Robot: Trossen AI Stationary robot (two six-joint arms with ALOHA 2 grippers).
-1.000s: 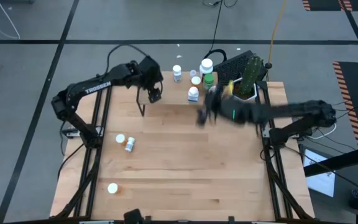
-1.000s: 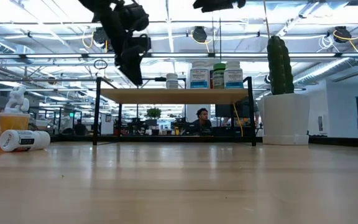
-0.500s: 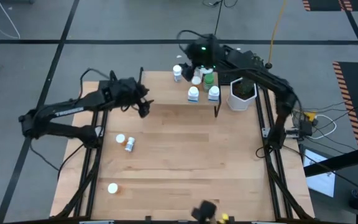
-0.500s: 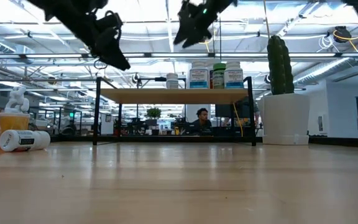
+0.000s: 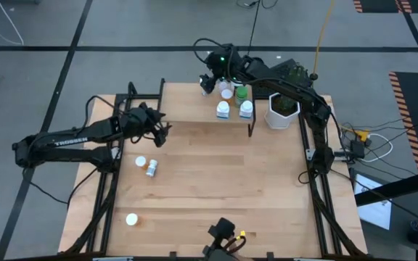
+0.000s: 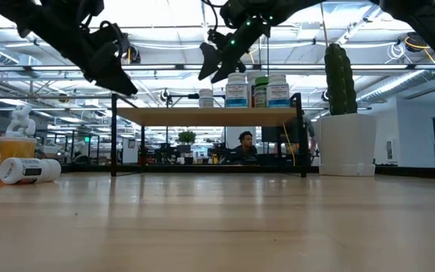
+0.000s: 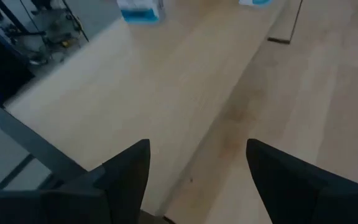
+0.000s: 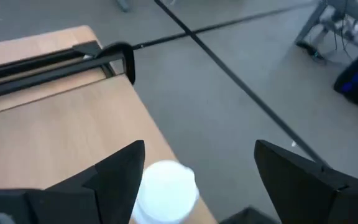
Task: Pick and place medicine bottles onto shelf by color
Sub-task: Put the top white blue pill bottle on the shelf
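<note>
From above, three small pill bottles lie loose on the light wooden desk (image 5: pixel 216 181), a white-capped white one (image 5: pixel 141 162), an orange one (image 5: pixel 152 168) touching it, and another (image 5: pixel 131 219) near the front edge; the level view shows only two. The low wood-topped, black-legged shelf (image 6: pixel 206 115) carries the other bottles. The right hand (image 5: pixel 210 78), fingers apart and empty, hovers over a white-capped bottle (image 8: pixel 161 190) at the shelf's back edge; the left hand (image 5: pixel 160 132), apart and empty, hangs above the desk.

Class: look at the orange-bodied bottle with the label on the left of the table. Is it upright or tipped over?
Tipped over. In the low view the orange-bodied, white-capped medicine bottle lies on its side on the wooden tabletop, its cap facing sideways.
</note>
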